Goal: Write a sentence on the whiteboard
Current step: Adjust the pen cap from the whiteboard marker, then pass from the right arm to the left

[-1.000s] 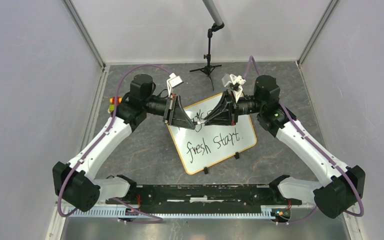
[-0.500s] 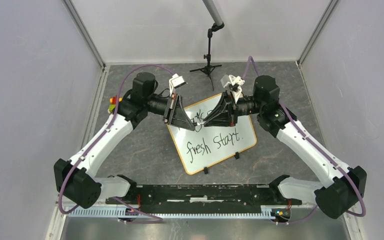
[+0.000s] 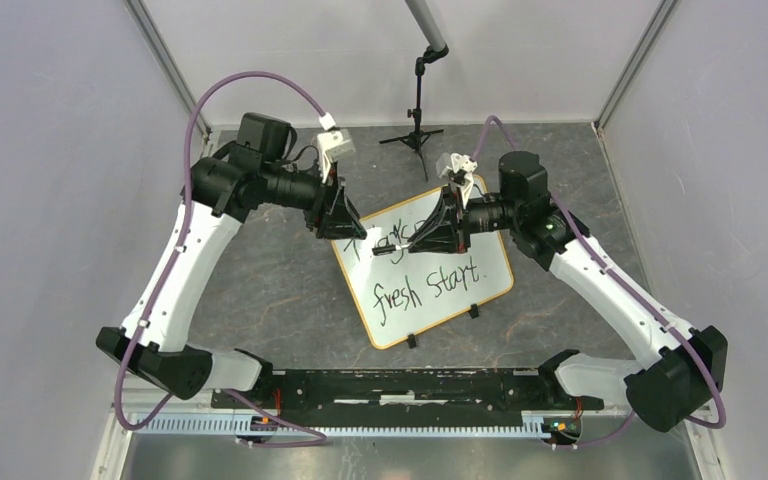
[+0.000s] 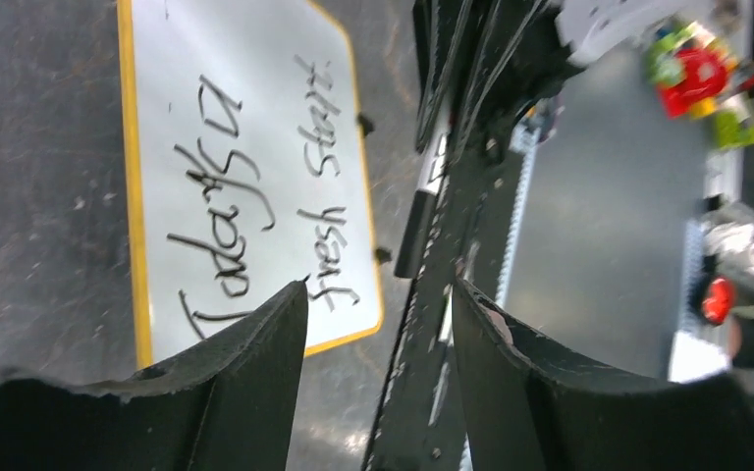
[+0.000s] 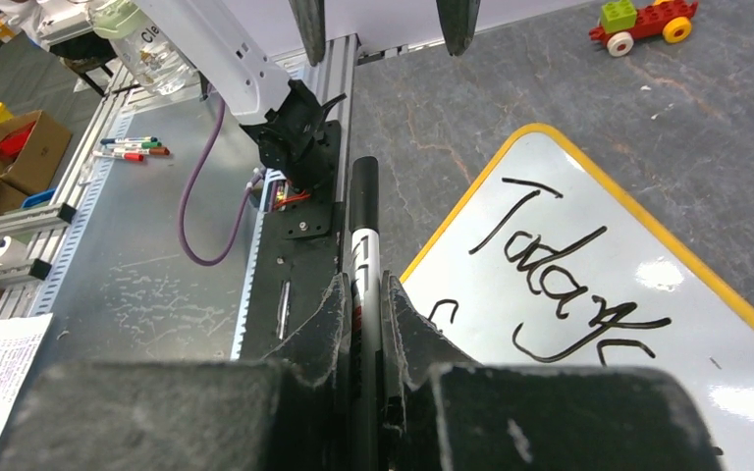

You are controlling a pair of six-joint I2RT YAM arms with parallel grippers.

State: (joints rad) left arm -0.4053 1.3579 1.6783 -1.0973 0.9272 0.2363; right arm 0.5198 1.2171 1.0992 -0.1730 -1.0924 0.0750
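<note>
The whiteboard (image 3: 490,262) lies tilted on the grey table, yellow rim showing, and it also fills the upper left of the left wrist view (image 4: 172,78) and the right of the right wrist view (image 5: 589,186). The sentence (image 3: 428,283) in black script reads "Today a fresh start" (image 4: 255,196). My right gripper (image 3: 400,248) is shut on a black-capped marker (image 5: 363,211) above the board's upper left part. My left gripper (image 3: 358,233) hangs open and empty beside the board's left corner, its fingertips (image 5: 309,25) a short way off the marker's cap.
A black camera stand (image 3: 418,135) rises at the back of the table. A toy brick car (image 5: 645,22) sits on the table past the board. The black base rail (image 3: 400,385) runs along the near edge. Loose markers (image 5: 128,149) lie on the metal bench beyond it.
My left gripper has opened, let go of the marker's end and drawn back to the left and upward. The right gripper has barely moved, with the marker still in it.
</note>
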